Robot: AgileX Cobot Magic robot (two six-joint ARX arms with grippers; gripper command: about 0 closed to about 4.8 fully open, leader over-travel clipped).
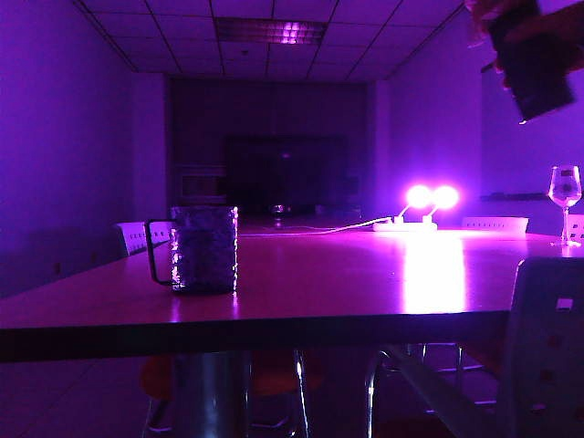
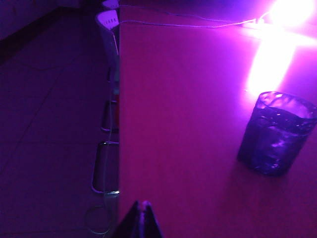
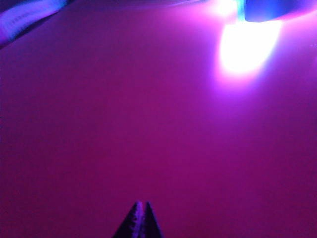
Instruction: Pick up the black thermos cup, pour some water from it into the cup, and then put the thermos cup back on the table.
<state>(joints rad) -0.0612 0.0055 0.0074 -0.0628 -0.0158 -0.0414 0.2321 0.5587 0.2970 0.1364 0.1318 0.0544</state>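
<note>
The cup (image 1: 203, 248), a short dimpled glass mug with a thin dark loop handle, stands on the table (image 1: 365, 283) near its front left. It also shows in the left wrist view as the cup (image 2: 277, 134). My left gripper (image 2: 142, 204) is shut and empty above the table's side edge, well short of the cup. My right gripper (image 3: 141, 203) is shut with nothing in it, over bare tabletop. The black thermos cup is a dark tilted shape (image 1: 531, 66) at the exterior view's top right, held up in a person's hand.
Two glaring lamps (image 1: 431, 197) on a power strip with a white cable sit far back on the table. A stemmed wine glass (image 1: 565, 196) stands at the far right. A chair back (image 1: 547, 347) rises at the front right, and white chairs (image 2: 109, 22) line the side edge.
</note>
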